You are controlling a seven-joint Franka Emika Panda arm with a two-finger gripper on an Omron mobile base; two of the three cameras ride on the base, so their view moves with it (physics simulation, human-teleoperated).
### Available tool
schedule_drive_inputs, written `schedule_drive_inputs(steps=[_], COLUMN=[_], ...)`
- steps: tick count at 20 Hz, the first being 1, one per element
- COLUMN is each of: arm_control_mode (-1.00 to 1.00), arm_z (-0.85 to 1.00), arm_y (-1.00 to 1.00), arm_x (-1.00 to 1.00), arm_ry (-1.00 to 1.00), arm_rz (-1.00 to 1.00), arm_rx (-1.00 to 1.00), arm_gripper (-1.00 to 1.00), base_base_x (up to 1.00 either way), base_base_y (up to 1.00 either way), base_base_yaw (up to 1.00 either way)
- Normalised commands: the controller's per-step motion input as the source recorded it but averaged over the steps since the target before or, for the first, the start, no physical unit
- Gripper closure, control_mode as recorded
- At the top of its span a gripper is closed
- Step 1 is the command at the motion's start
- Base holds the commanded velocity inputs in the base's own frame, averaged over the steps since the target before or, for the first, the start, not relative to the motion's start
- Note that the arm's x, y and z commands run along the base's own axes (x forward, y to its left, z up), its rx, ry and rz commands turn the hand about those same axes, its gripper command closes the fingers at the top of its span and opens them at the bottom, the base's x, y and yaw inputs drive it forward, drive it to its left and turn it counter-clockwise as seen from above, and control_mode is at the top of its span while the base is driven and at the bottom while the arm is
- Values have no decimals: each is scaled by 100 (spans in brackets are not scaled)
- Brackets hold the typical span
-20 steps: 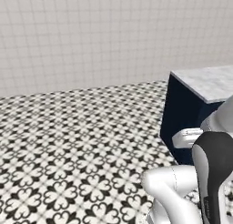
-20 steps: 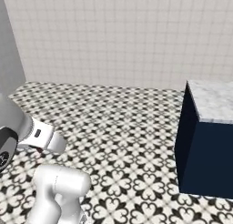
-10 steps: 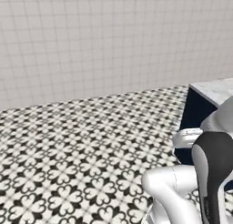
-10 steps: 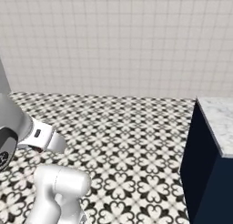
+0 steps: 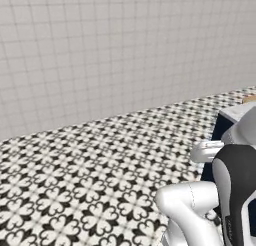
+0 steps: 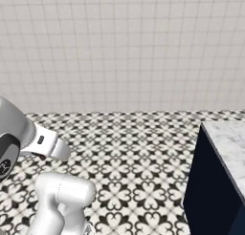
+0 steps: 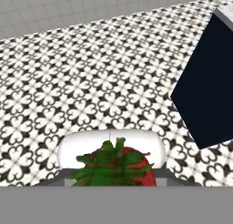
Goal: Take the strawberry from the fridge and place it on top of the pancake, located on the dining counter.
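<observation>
One pale tiled wall (image 6: 124,48) fills the back of both base views, and no writing, brand or label can be read anywhere on it; below it runs one floor (image 5: 75,180) of black-and-white flower-pattern tiles, bare between the robot and the wall; one bench (image 6: 228,148) with a white-grey marbled top on a navy base stands at the right edge of the right base view, its near corner toward the camera, and its dark side panel shows at the upper right of the hand view; in the left base view a small piece of that marbled top shows past the arm, with a sliver of something tan at the picture's edge, too little to name; one strawberry (image 7: 119,169) with green leaves on top sits low in the hand view, close against the camera, in the gripper (image 7: 116,180), which is clenched on it; the berry hangs over the floor, well apart from the bench.
</observation>
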Motion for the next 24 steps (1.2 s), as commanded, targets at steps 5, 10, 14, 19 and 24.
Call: schedule_drive_inputs(steps=[5,10,14,19,24], arm_control_mode=[100,100,100,100,100], arm_z=[0,0,0,0,0], arm_y=[0,0,0,0,0], arm_x=[0,0,0,0,0], arm_ry=[0,0,0,0,0], arm_rz=[0,0,0,0,0], arm_rx=[0,0,0,0,0], arm_gripper=[100,100,100,100,100], base_base_x=[100,100,100,62,92], base_base_y=[5,38,63,82,79], base_base_yaw=[-30,-47,-62,-52,-55])
